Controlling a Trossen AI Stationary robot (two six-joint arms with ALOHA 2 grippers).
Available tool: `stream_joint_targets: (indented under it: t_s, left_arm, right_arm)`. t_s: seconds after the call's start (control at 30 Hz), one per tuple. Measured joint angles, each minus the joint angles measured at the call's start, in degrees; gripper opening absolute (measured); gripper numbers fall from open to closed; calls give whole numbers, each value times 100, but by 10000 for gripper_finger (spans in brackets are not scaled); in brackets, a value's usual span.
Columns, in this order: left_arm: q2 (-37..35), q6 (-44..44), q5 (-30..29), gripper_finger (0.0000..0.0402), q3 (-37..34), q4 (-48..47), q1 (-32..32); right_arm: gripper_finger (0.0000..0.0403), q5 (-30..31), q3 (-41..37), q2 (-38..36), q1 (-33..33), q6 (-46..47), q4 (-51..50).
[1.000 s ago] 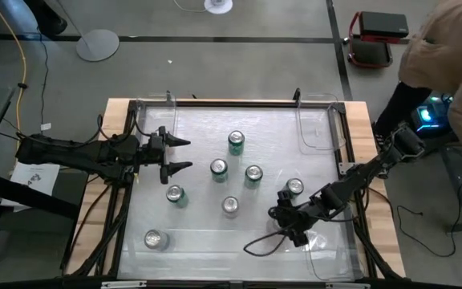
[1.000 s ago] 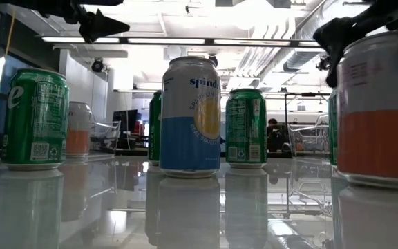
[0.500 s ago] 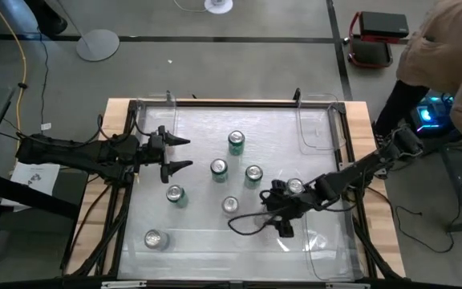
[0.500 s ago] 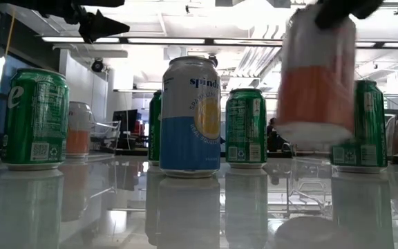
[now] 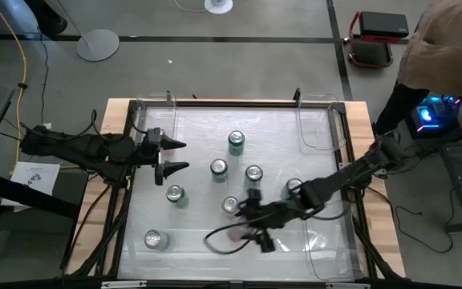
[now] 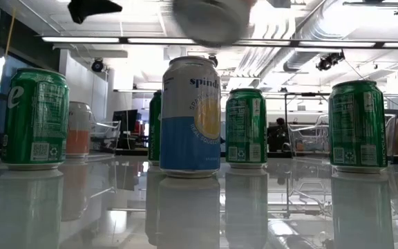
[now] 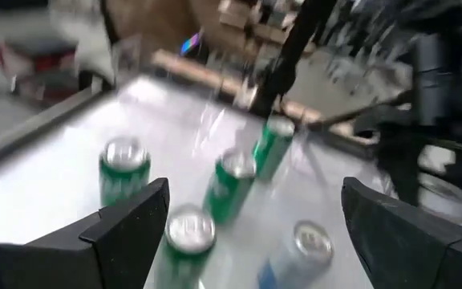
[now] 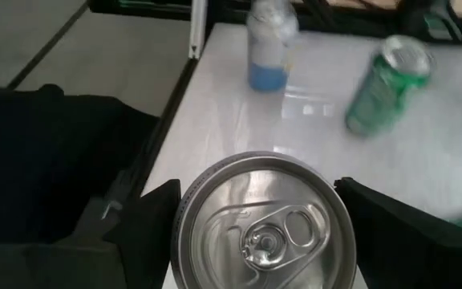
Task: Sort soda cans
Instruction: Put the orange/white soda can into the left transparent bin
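Several soda cans stand upright on the white table: green ones point(image 5: 237, 142) point(image 5: 219, 168) point(image 5: 253, 174) point(image 5: 175, 194) point(image 5: 294, 188), a blue-and-white one point(image 5: 230, 205) point(image 6: 190, 117), and a silver-topped one near the near left corner point(image 5: 156, 238). My right gripper point(image 8: 263, 233) point(image 5: 245, 227) is over the table's near middle, shut on another can point(image 8: 263, 225). In the low view only that can's base point(image 6: 209, 17) shows, high above the table. My left gripper point(image 5: 175, 156) point(image 7: 255, 233) waits open at the table's left side, high above the cans. My right gripper pinches the can's side wall just under its top rim point(image 8: 184, 210) between the two fingers point(image 8: 147, 233), one on each side. The fingers come in at a slant from the right. The can is lifted clear of the table, top up.
Clear plastic bins sit at the far right point(image 5: 315, 128), far left point(image 5: 152, 112) and near right point(image 5: 327, 249) of the table. A person in a tan coat point(image 5: 455, 56) stands beyond the right edge. Free table lies along the near edge between the standing cans.
My right gripper has lifted the orange-and-white can off the near right of the table. It has carried the can up and toward the table's left, along the near edge. The can now hangs clear above the blue-and-white can in the low view.
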Motion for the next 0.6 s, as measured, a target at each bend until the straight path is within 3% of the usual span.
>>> stream_joint_targets:
  t_s: [0.17, 0.33, 0.6]
  left_arm:
    - [386, -972, -207, 344, 580, -1247, -274]
    - [608, -1402, -709, 344, 803, -1868, -521]
    - [878, -1698, -722, 344, 811, -2023, -854]
  right_arm:
    - [298, 19, 1648, 1319, -273, -820, -525]
    - [298, -311, 3168, 2503, -644, -979, -1221]
    - [297, -553, 4229, 3732, -1014, -959, -2099]
